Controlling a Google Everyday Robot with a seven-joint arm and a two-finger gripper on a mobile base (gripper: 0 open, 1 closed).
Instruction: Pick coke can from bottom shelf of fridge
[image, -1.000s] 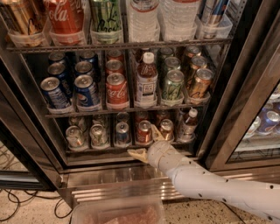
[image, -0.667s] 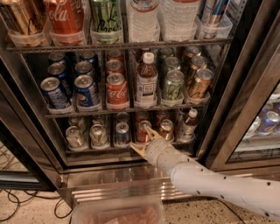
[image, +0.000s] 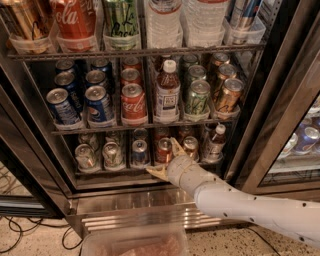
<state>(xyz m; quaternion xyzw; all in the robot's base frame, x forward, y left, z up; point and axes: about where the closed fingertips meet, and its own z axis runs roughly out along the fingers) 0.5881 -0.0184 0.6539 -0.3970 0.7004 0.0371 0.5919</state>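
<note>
The fridge (image: 280, 90) stands open, with its wire racks filling the upper and centre frame. The bottom shelf (image: 107, 173) runs across the lower centre and carries a row of cans in clear lane trays. The coke can (image: 163, 150) stands upright on this shelf, just right of centre. A blue-and-silver can (image: 139, 151) is just beside it on the left and a copper-orange can (image: 191, 146) on the right. The white arm (image: 250, 212) enters from the lower right corner and ends at the front rail of the shelf. The pincer (image: 161, 156) is at the coke can with its fingers apart. The upper finger (image: 176, 146) rises along the right side of the can and the lower finger (image: 156, 173) points left below its base, at the rail. Contact between fingers and can cannot be determined. A small bottle (image: 215, 142) stands at the right end of the shelf. Blue Pepsi cans (image: 100, 105) occupy the rack above, at centre left.
</note>
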